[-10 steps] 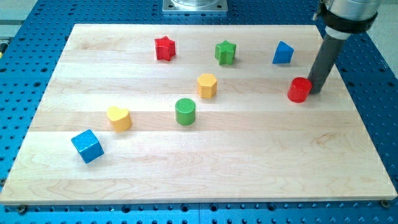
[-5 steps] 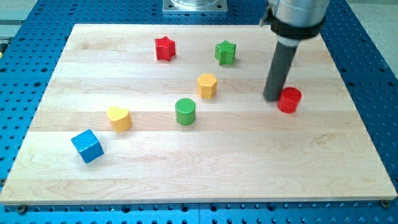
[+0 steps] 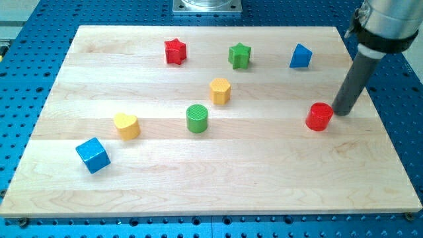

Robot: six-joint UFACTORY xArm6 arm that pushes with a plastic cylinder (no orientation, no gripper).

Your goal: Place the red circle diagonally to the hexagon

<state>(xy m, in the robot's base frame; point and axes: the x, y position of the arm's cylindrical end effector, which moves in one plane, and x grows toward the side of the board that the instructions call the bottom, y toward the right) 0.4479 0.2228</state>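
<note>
The red circle (image 3: 319, 116) is a short red cylinder on the wooden board (image 3: 211, 185), at the view's right. The yellow hexagon (image 3: 220, 90) sits near the middle, up and to the left of the red circle, far from it. My tip (image 3: 342, 110) rests on the board just right of the red circle and slightly above it, very close to it or touching it. The dark rod rises from there to the view's top right.
A red star (image 3: 175, 51), a green star (image 3: 240, 55) and a blue triangular block (image 3: 300, 57) lie along the top. A green cylinder (image 3: 197, 118), a yellow heart (image 3: 126, 125) and a blue cube (image 3: 92, 155) lie to the left.
My tip went from the red circle's right to its left and back to its right. The red circle shifted left and down, then right again, ending lower than it began.
</note>
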